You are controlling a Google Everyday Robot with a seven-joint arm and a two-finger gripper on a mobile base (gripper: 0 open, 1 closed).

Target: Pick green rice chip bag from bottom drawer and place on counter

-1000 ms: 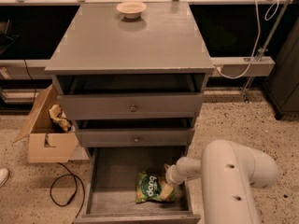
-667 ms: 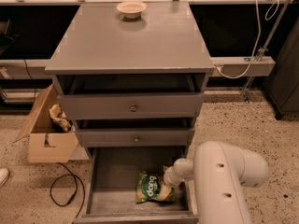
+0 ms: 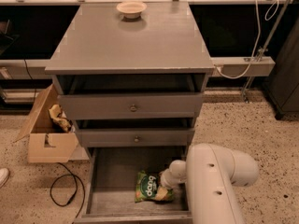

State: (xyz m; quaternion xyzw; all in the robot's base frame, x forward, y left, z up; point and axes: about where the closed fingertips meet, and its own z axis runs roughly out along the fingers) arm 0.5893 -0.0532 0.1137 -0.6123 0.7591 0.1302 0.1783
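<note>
The green rice chip bag [image 3: 149, 188] lies on the floor of the open bottom drawer [image 3: 114, 171], toward its front right. My gripper [image 3: 165, 185] reaches down into the drawer from the right and sits against the bag's right edge, mostly hidden by my white wrist [image 3: 176, 170] and forearm [image 3: 212, 185]. The grey counter [image 3: 133, 41] is the cabinet's top, above the two shallower drawers.
A cream bowl [image 3: 131, 8] stands at the back of the counter. An open cardboard box [image 3: 46, 136] with crumpled yellowish paper [image 3: 60, 117] sits on the floor left of the cabinet. A black cable [image 3: 65, 190] loops beside the drawer. A white cable [image 3: 243, 64] hangs at the right.
My arm has shifted slightly left and lower, bringing the wrist closer to the bag. The bag has stayed in place.
</note>
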